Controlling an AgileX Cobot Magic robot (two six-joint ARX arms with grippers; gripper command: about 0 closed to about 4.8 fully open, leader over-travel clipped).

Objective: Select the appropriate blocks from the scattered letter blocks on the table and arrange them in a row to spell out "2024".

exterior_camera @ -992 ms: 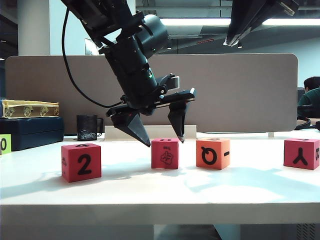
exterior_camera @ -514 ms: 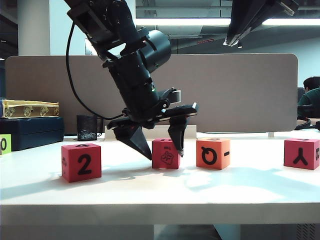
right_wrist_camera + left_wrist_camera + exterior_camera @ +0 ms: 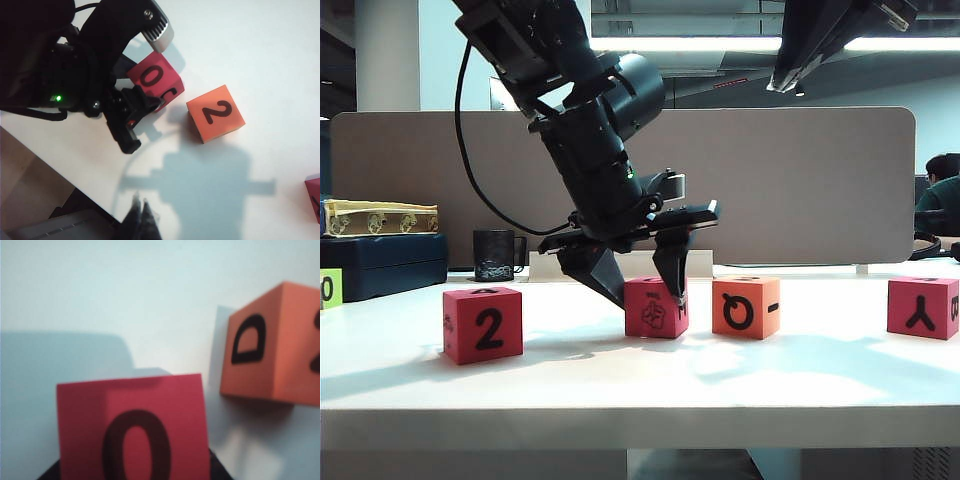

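Down on the table (image 3: pixel 620 385), my left gripper (image 3: pixel 645 288) straddles the pink-red block (image 3: pixel 653 307) with the 0 on top, jaws closed on it. My right gripper (image 3: pixel 140 217) hangs clenched and empty above. If my grip is off-centre, the block could twist and bump the orange block (image 3: pixel 746 307) just beside it.

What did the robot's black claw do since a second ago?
The left gripper came down over the middle pink-red foam cube, its jaws narrowing around the cube's sides until they gripped it. The right gripper stayed raised and shut. The other blocks and the white table did not move.
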